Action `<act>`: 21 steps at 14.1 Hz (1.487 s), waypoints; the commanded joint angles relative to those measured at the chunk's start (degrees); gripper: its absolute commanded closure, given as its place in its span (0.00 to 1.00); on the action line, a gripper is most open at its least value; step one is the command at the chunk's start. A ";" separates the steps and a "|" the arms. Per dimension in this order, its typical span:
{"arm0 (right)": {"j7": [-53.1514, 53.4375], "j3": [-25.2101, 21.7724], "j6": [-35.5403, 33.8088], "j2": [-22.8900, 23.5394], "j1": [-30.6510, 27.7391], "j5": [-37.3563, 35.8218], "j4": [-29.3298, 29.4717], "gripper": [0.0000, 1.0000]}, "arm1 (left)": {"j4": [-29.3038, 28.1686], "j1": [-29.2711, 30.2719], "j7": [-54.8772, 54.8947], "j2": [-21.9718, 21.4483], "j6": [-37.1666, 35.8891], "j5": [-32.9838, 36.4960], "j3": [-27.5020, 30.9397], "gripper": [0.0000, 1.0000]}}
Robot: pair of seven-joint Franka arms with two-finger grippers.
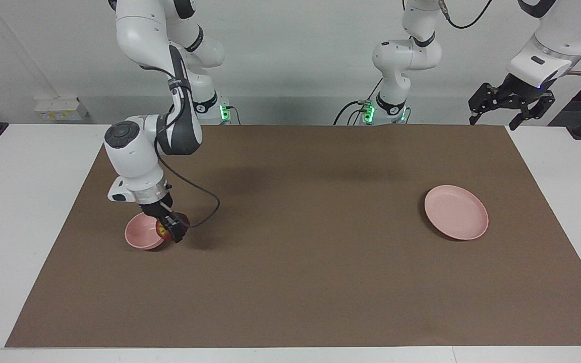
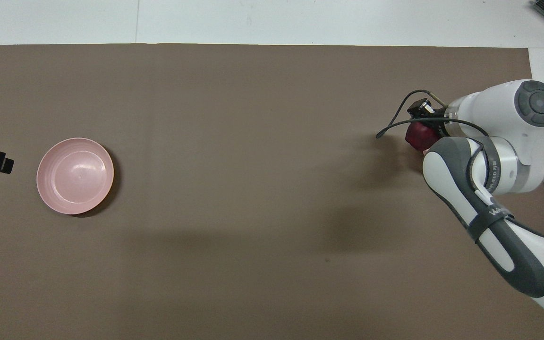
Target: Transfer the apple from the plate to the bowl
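A brown mat (image 1: pixel 290 282) covers the white table. The right gripper (image 1: pixel 170 229), fingers clamped on the apple (image 1: pixel 164 231), holds it over the rim of the bowl (image 1: pixel 139 237) at the right arm's end. The plate (image 1: pixel 456 212) lies bare toward the left arm's end. The left gripper (image 1: pixel 511 103), jaws spread and holding nothing, waits raised above the mat's corner.

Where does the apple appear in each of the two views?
Facing view: the apple is held in the right gripper, at the rim of the bowl.
Overhead view: the apple shows beside the right arm's wrist; the bowl is almost entirely hidden under the arm.
Shared landmark: the plate.
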 commanded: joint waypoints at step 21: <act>-24.12 1.01 -12.65 -3.20 -7.71 2.48 3.29 0.00 | -3.02 -0.45 -3.64 -3.79 -2.23 0.49 1.42 0.00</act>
